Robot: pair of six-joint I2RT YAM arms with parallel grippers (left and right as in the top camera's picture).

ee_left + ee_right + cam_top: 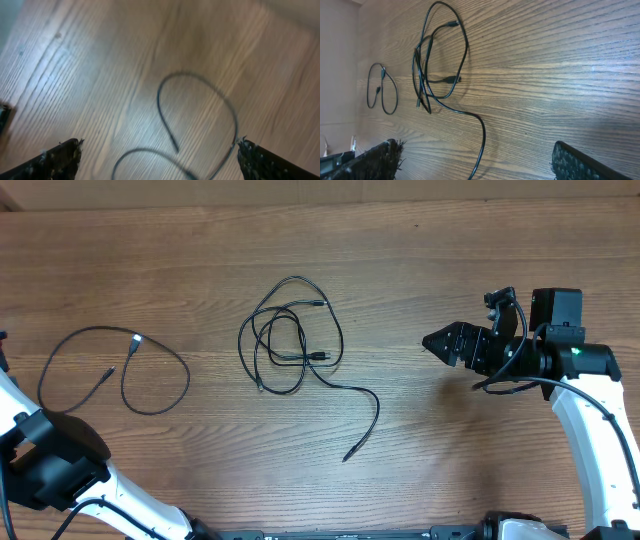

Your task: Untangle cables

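Note:
A tangle of thin black cables [290, 335] lies at the table's middle, with one long end trailing down to the right to a plug [347, 457]. It also shows in the right wrist view [440, 60]. A separate black cable [110, 370] with a light tip [135, 340] lies looped at the left. It shows blurred in the left wrist view [200, 80]. My right gripper [445, 342] is open and empty, to the right of the tangle, its fingers [476, 145] wide apart over bare wood. My left gripper [160, 145] is open above the left cable, holding nothing.
The left arm [50, 460] fills the bottom left corner of the overhead view, and its gripper is out of that view. The right arm [590, 410] runs down the right side. The wooden table [450, 260] has its far edge at the top.

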